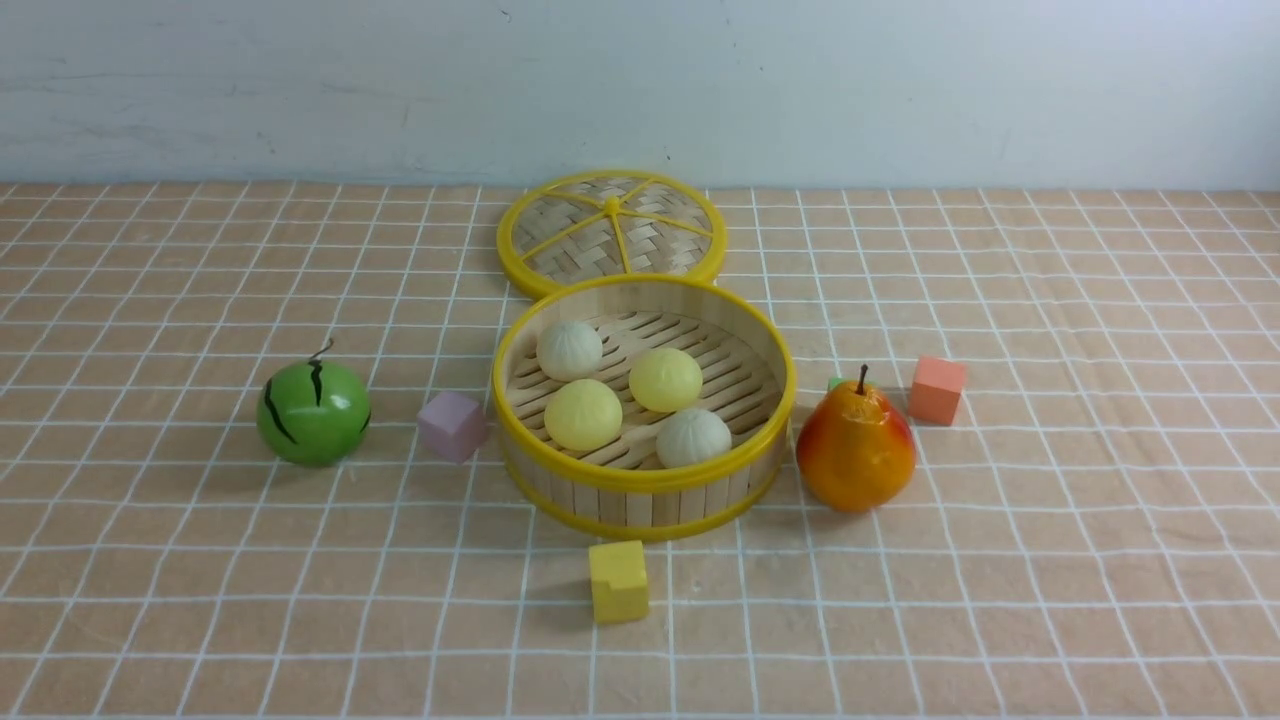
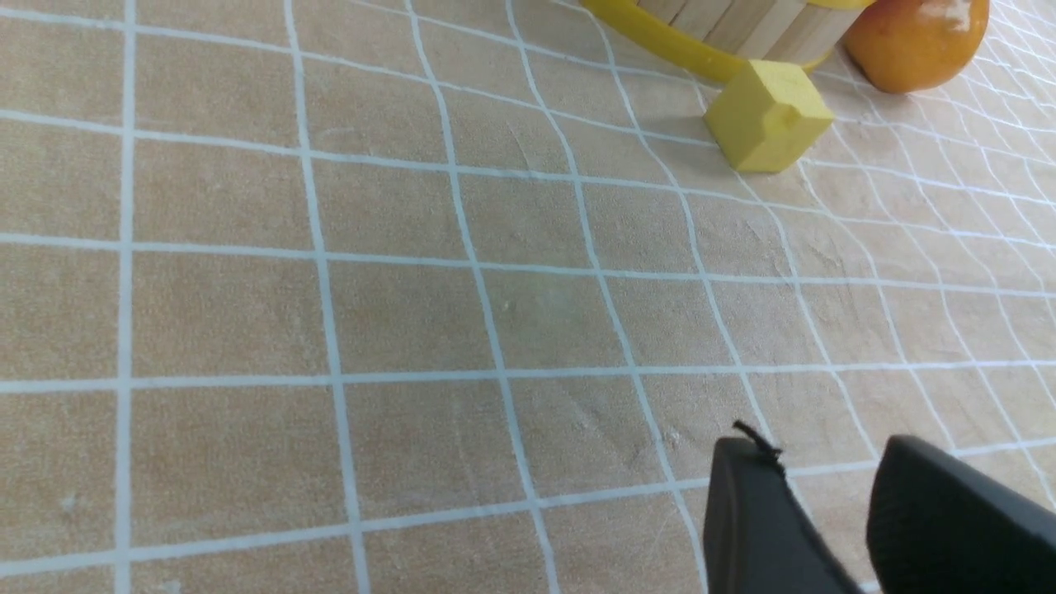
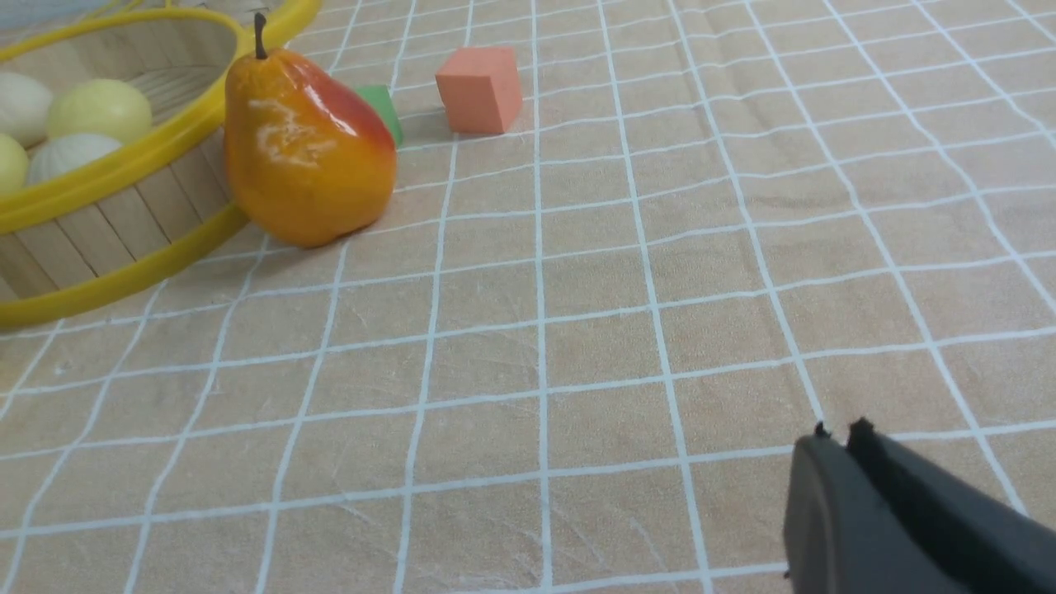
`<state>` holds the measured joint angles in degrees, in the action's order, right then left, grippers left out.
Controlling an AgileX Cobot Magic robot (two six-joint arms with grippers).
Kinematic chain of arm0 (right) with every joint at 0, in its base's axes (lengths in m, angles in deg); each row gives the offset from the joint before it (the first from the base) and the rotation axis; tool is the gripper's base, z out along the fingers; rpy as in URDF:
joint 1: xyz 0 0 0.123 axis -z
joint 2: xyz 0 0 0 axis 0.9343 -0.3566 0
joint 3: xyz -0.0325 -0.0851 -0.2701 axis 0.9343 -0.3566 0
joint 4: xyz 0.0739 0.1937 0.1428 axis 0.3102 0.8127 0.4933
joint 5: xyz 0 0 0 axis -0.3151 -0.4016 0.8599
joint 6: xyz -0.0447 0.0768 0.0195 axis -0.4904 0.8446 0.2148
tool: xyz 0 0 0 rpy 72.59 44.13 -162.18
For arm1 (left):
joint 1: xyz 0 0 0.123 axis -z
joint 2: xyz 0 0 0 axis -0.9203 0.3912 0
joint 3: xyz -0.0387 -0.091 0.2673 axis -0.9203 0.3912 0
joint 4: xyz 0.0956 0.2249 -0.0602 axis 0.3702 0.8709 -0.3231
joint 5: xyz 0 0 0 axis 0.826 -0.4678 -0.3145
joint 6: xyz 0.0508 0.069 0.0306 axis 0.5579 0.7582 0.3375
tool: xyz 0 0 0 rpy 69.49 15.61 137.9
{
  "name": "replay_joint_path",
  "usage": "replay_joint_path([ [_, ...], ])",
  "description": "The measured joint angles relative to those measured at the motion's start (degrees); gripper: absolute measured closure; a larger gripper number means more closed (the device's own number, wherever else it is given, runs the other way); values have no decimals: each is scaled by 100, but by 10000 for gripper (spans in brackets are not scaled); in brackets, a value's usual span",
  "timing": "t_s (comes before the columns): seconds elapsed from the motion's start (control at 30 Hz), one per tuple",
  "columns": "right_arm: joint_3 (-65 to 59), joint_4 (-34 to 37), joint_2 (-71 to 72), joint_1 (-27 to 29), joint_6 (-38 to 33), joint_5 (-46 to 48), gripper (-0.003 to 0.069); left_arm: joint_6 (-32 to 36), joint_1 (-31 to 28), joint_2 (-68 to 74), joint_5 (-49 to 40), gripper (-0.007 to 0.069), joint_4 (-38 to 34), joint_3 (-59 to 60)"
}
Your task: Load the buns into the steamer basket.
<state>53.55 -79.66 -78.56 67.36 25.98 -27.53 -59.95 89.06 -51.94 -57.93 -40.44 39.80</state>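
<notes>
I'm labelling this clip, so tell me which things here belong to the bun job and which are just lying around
Job: four buns, steamer basket.
Lying about: lid, watermelon ball, pear, purple cube, yellow cube, orange cube, green cube.

Bright, even light falls from above, leaving short soft shadows beside the pear (image 1: 856, 450) and the yellow cube (image 1: 618, 581). A white glare patch sits on the pear's skin in the right wrist view. The wall (image 1: 640, 90) looks slightly washed out. Close-up dark jaws appear soft-edged.
</notes>
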Motion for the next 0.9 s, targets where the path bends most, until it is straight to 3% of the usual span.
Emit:
replay_joint_path([
  [0.2,0,0,0,0,0,0,620,0,-45,0,140,408,400,0],
  [0.37,0,0,0,0,0,2,613,-315,-652,-146,485,417,898,0],
  [0.43,0,0,0,0,0,2,610,-534,-1263,-483,628,470,959,0],
  [0.47,0,0,0,0,0,2,610,-534,-1263,-483,628,470,959,0],
  [0.5,0,0,0,0,0,2,606,-568,-1607,-792,653,538,1003,0],
  [0.6,0,5,5,0,0,2,601,-563,-1929,-1033,691,638,1163,0],
  [0.77,0,20,5,0,0,2,593,-574,-1939,-1058,431,638,1492,0],
  [0.9,0,20,5,0,0,2,587,-574,-1940,-1058,-388,638,1553,2],
])
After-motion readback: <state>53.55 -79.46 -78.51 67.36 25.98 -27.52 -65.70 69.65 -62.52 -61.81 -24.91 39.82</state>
